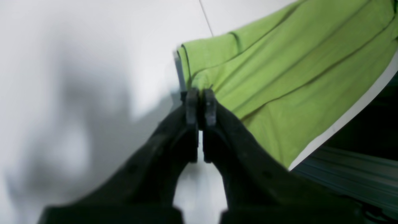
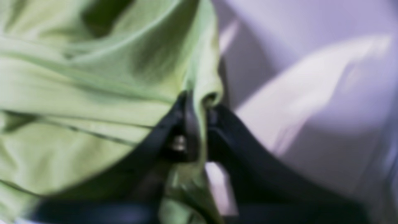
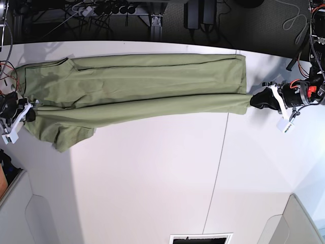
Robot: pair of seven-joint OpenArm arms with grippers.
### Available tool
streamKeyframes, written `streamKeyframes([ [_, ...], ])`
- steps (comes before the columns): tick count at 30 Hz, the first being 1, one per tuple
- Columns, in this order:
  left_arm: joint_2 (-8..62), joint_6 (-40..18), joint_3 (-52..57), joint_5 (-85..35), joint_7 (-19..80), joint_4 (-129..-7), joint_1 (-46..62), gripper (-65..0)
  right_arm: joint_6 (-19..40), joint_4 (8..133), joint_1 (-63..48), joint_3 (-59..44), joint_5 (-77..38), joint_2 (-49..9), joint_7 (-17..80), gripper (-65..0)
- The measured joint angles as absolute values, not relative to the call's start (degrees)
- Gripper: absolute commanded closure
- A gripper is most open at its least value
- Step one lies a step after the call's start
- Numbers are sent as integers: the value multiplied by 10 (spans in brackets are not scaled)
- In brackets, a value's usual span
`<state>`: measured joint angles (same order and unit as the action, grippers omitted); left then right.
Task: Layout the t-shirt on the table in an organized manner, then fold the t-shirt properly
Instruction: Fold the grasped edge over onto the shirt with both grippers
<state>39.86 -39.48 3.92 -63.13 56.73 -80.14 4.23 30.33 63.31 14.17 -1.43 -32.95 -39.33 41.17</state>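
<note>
Base view: the soft green t-shirt [image 3: 137, 86] stretches creased along the smooth white table [image 3: 152, 168] between left gripper [image 1: 201, 93], clamped on its hem, and right gripper [image 2: 199, 102], pinching cloth.

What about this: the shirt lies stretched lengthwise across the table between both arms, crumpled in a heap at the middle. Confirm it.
Not a heap. The base view shows the shirt pulled long and flat across the table between both arms, with lengthwise creases and some bunched cloth by the right gripper.
</note>
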Motion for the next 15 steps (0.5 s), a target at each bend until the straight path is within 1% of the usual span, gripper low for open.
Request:
streamKeyframes([
  [1,398,-395,39,-631,566,-801,41,0,304,633,139,-14,-332,-393,413,-328],
  [2,399,-395,39,-631,565,-801,40,0,304,633,140,-14,-335,-393,413,-354],
  [5,398,-395,39,-629,566,-801,40,0,304,647,142,-31,-352,-391,385,-355],
  [8,398,-395,39,-630,565,-801,39,0,302,668,148,-83,-352,-369,357,-355],
  [11,397,-395,39,-629,566,-801,40,0,299,669,171,-103,-323,-330,353,-355],
  [15,393,-395,39,-629,565,-801,40,0,304,653,197,-87,-256,-260,349,-355],
])
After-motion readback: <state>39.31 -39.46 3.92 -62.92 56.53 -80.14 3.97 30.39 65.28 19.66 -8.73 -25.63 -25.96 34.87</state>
